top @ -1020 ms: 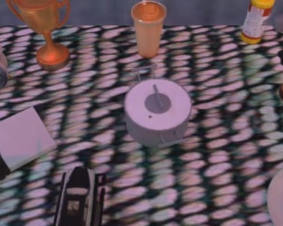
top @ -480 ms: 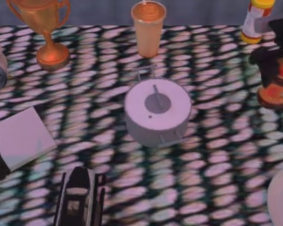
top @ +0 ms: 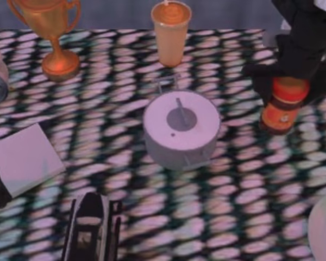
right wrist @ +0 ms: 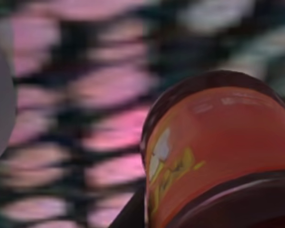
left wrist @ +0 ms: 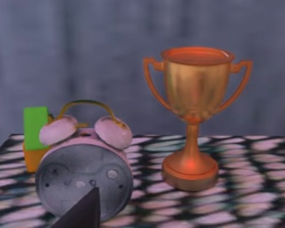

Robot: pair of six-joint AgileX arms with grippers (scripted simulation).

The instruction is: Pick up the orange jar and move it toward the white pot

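Right gripper (top: 291, 73): closed around the top of the orange jar (top: 281, 106), carrying it above the table on the right side.
Orange jar: off the surface, hanging below the fingers; the right wrist view shows its label (right wrist: 171, 161) close up, slightly tilted.
White pot (top: 180, 128): sits at the table's middle, lid on, untouched.
Gap: jar and pot are near but apart, with bare patterned cloth between them.
Done: the pick-up looks complete.
Left: by my judgement, a short carry toward the pot, then setting down beside it.
Left arm: parked at the lower left; I cannot tell how its fingers stand.
Bystanders: trophy (top: 53, 32), orange cup (top: 170, 32), white slab (top: 26, 159).
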